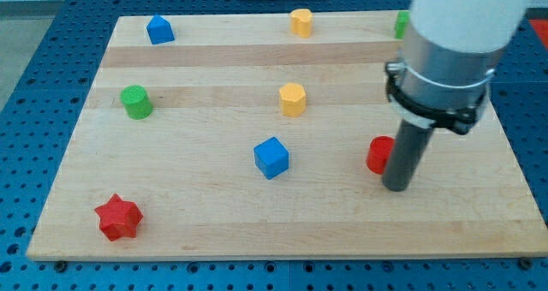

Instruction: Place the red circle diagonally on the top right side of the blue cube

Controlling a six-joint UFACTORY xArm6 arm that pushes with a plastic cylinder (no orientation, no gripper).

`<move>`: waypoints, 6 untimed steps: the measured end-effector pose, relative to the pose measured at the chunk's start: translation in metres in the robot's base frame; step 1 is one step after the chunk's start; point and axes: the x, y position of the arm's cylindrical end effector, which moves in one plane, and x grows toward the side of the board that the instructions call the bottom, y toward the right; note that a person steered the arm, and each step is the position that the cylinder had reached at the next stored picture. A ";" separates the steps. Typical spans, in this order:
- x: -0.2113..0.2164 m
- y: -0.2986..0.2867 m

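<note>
arm: a white and grey arm (454, 43) enters from the view's top right and ends in a straight dark rod (406, 158); it carries no pincer, so there is nothing to spread or press together, and nothing is held.
tip: the tip (397, 188) rests on the wooden board (257, 231), right of centre toward the view's bottom.
red circle: the red circle (378, 155) lies just left of the rod and slightly above the tip, touching the rod or nearly so; its right edge is hidden behind the rod.
blue cube: the blue cube (271, 157) sits well to the left of the tip, at about the red circle's level, apart from it.
yellow block, centre: a yellow block (292, 99), roughly hexagonal, lies up and left of the tip, above the blue cube.
yellow block, top: a second yellow block (300, 22) stands near the board's top edge, far up and left of the tip.
green cylinder: a green cylinder (136, 102) lies far left of the tip, above its level.
blue block, top left: a blue house-shaped block (159, 29) lies farthest up and left of the tip.
red star: a red star (117, 217) lies far left of the tip, slightly below it.
green block, top: a green block (401, 24) shows above the tip, mostly hidden by the arm; shape cannot be told.
</note>
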 end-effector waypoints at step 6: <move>-0.032 -0.053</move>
